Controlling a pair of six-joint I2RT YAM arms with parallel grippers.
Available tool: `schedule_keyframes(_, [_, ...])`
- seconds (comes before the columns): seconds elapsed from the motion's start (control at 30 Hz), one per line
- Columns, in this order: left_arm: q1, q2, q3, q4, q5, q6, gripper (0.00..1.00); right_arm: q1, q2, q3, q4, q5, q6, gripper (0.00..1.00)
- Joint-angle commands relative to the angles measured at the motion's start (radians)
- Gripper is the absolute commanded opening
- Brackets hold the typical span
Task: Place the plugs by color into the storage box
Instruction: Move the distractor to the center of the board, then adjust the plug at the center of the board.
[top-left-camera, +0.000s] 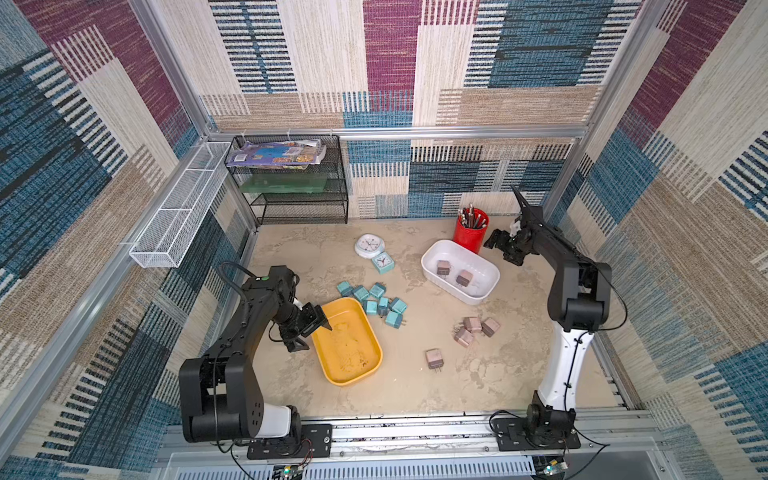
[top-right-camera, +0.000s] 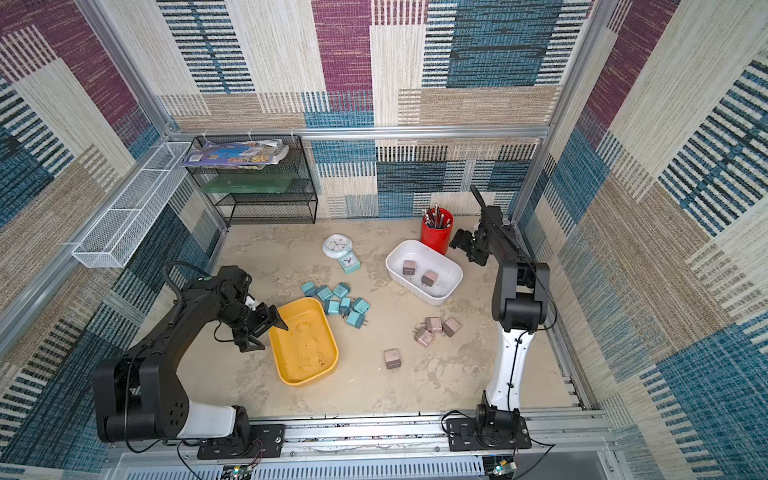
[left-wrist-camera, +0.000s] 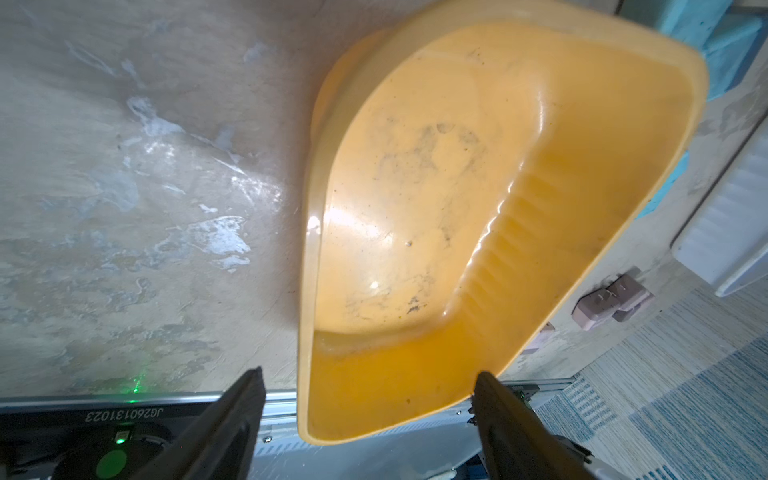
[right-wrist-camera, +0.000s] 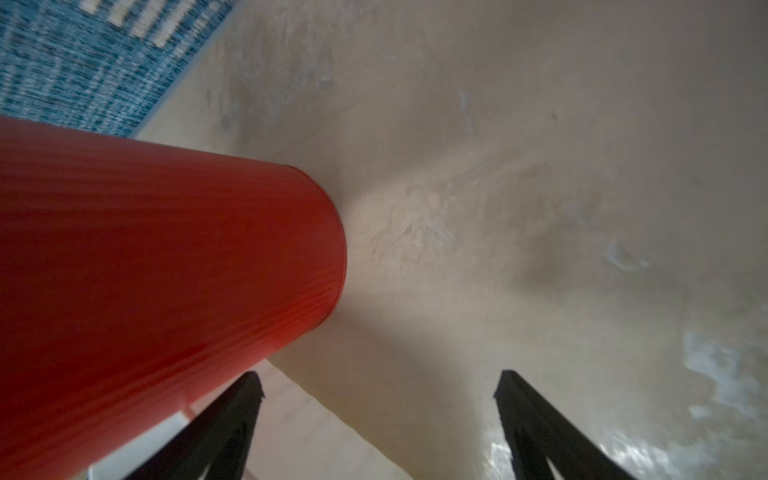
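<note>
Step in hand: the teal side is judged not yet begun, so a teal pick by the left arm is taken as the move to prepare.
Left arm: the left gripper (top-left-camera: 318, 337) is seen spread wide and empty. One finger is over the rim of the shallow yellow plastic tub (top-left-camera: 345, 353) and the other is outside its wall.
Right arm: the right gripper (right-wrist-camera: 379, 375) is seen spread wide and empty. It is just beside the ribbed red pen cup (top-left-camera: 470, 232), behind the white oblong plastic tub (top-left-camera: 478, 270).
Teal side: the teal cube-shaped plastic plugs (top-left-camera: 383, 305) are bunched on the sandy table (top-left-camera: 415, 386) just beside the yellow tub's far corner. None is in it.
Mauve side: of the mauve cube-shaped plastic plugs (top-left-camera: 472, 324), two are seen in the white tub, three are clustered nearby, and one lies alone.
Approach: the fingers should be raised clear of the rim first, so that the tub is not dragged.
Grasp: an outer plug should be chosen and closed on across its flat plastic sides, not its prongs. Neighbouring plugs are likely to be nudged.
To be avoided: the small teal square clock (top-left-camera: 382, 262), which is close in colour and lies near the cluster.
Release: the plug is best let go low over the tub's bare floor.
</note>
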Motion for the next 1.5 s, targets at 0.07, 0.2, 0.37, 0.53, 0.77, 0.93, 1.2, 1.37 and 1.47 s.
schedule_keyframes(0.07, [-0.013, 0.008, 0.027, -0.018, -0.016, -0.034, 0.82, 0.026, 0.04, 0.147, -0.041, -0.002, -0.033, 0.9])
schedule_keyframes(0.2, [-0.018, 0.019, 0.042, -0.017, -0.021, -0.045, 0.82, 0.026, 0.012, 0.09, -0.023, 0.006, -0.014, 0.89])
schedule_keyframes(0.37, [-0.024, 0.03, 0.074, -0.018, -0.024, -0.044, 0.82, 0.033, -0.057, -0.004, -0.016, 0.013, -0.005, 0.89])
schedule_keyframes(0.53, [-0.03, 0.026, 0.089, -0.018, -0.017, -0.039, 0.82, 0.046, -0.183, -0.143, -0.018, 0.046, 0.001, 0.89])
schedule_keyframes(0.77, [-0.031, -0.003, 0.067, -0.017, -0.01, -0.016, 0.82, 0.068, -0.474, -0.462, -0.063, 0.097, 0.054, 0.89])
schedule_keyframes(0.93, [-0.031, -0.023, 0.039, -0.016, -0.009, 0.004, 0.82, 0.145, -0.66, -0.695, -0.102, 0.113, 0.1, 0.89])
schedule_keyframes(1.2, [-0.033, -0.052, 0.005, -0.013, 0.006, 0.02, 0.82, 0.237, -0.857, -0.976, -0.117, 0.165, 0.238, 0.89])
schedule_keyframes(1.37, [-0.033, -0.061, -0.016, -0.013, 0.016, 0.028, 0.82, 0.236, -0.853, -1.051, -0.111, 0.194, 0.234, 0.88])
schedule_keyframes(1.47, [-0.033, -0.071, -0.028, -0.013, 0.016, 0.029, 0.82, 0.218, -0.826, -1.071, -0.098, 0.207, 0.22, 0.86])
